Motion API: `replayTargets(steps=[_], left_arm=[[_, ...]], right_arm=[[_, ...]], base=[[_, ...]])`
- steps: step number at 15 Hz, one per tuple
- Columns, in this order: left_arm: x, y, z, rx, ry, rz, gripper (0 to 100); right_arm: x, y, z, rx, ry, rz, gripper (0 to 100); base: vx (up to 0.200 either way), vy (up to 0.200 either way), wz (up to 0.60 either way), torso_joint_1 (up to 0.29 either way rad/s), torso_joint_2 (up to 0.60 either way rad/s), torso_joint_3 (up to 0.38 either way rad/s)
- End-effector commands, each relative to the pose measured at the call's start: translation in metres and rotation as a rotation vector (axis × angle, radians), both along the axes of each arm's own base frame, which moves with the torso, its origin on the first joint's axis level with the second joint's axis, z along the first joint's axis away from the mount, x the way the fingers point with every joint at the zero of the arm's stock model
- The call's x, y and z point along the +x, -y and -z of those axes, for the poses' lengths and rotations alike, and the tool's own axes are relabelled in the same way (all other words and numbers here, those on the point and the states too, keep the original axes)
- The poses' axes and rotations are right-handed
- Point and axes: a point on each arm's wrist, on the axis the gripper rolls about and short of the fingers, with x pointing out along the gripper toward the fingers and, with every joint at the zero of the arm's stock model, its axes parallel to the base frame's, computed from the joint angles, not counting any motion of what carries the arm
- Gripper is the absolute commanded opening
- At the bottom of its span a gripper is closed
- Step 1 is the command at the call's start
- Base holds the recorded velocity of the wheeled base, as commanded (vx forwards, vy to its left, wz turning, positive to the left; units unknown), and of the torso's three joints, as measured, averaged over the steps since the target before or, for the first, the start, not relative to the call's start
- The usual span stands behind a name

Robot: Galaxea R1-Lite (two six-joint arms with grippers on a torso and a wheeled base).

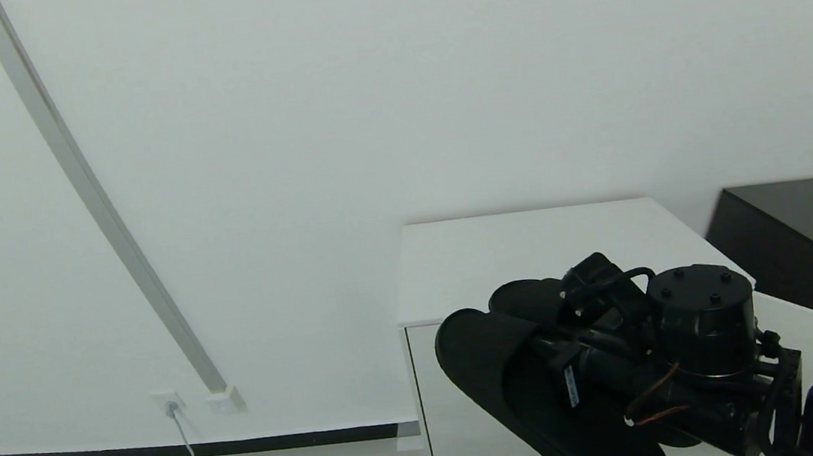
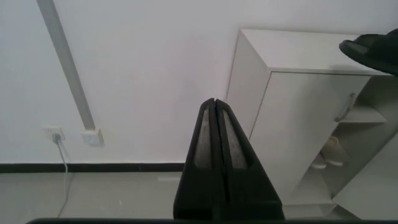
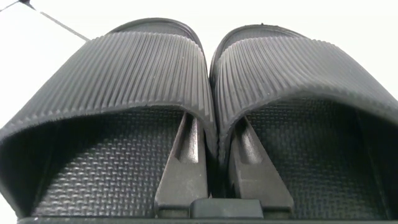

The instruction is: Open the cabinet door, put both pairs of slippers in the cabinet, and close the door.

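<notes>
While looking down from the head, saw a pair of black slippers (image 1: 498, 377) held in the air by the right gripper (image 3: 214, 158), just in front of the white cabinet (image 1: 530, 253) and about level with its top, one sole showing. Found one finger (image 3: 185, 155) tucked under each strap, side by side, pinching the two inner walls of the pair between them. Saw the left gripper (image 2: 215, 106) carrying nothing, fingers pressed flat together, aimed at the wall beside the cabinet. From that wrist, made out one door (image 2: 305, 130) shut, with a handle (image 2: 346, 107) near its edge, and past it open shelves (image 2: 364, 115) and a white panel (image 2: 373, 186) standing out at an angle; could not tell if the other door. Noticed a pale shape (image 2: 329, 152) on a lower shelf, too small to tell. Also caught a toe of the black pair above the cabinet's top corner. Elsewhere noted a grey strip (image 1: 93, 193) slanting down the wall, a socket (image 1: 167, 403) with a cable (image 1: 188, 447) near its foot, black skirting (image 1: 173, 451) along the floor, and a dark box (image 1: 792, 233) on the cabinet's far side.
</notes>
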Motion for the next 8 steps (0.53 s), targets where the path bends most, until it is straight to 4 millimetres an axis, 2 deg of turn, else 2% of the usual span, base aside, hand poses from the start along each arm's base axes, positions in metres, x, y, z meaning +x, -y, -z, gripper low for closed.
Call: replayTargets(steps=[1,8], left_arm=[[-0.0001,0.0000,0.0003,-0.001,-0.001,0.001,0],[-0.0001,0.0000,0.0001,-0.001,0.000,0.001,0]], right_arm=[[-0.0001,0.0001,0.0025,-0.007,-0.005,0.000,0],[0.0001,-0.0002,0.0061,-0.016,-0.015,-0.002,0]], base=[[0.000,0.000,0.00,0.000,0.00,0.000],[0.000,0.000,0.00,0.000,0.00,0.000]])
